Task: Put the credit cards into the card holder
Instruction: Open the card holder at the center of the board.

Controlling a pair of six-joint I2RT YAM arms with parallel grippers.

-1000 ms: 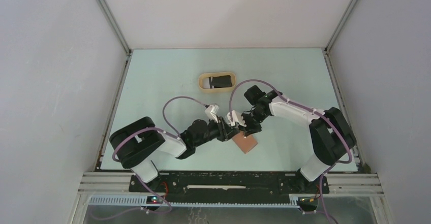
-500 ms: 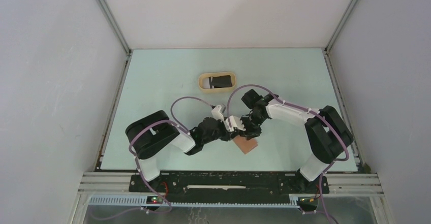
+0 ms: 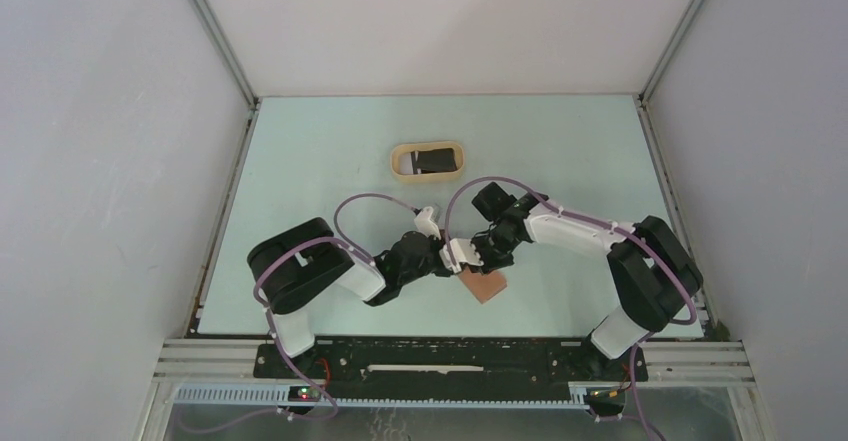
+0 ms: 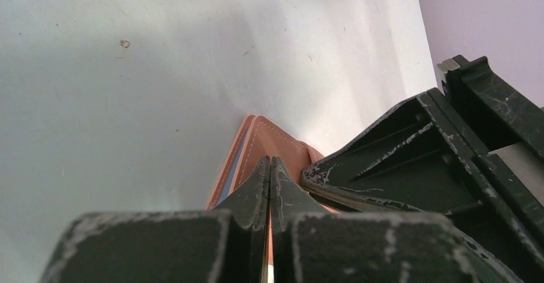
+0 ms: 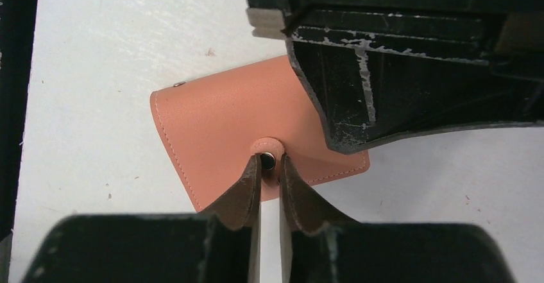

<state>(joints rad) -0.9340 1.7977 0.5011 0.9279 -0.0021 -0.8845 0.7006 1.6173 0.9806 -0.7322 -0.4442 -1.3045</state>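
Note:
The reddish-brown card holder (image 3: pixel 487 286) lies folded on the table between the arms. In the left wrist view (image 4: pixel 280 144) its edges gape a little and show blue-grey inside. My right gripper (image 3: pixel 487 266) reaches down from behind it and its tips (image 5: pixel 268 160) pinch the snap tab on its near edge. My left gripper (image 3: pixel 463 269) comes in from the left with its jaws closed (image 4: pixel 270 162), tips resting on the card holder's top face. Dark credit cards (image 3: pixel 434 160) lie in the tan oval tray.
The tan oval tray (image 3: pixel 396 162) sits mid-table, behind both grippers. Grey walls enclose the table left, right and back. The two grippers nearly touch over the card holder; the left one fills the upper right of the right wrist view (image 5: pixel 385 71).
The left arm has swung its elbow to the right and the left gripper has closed in on the card holder, which stays in place.

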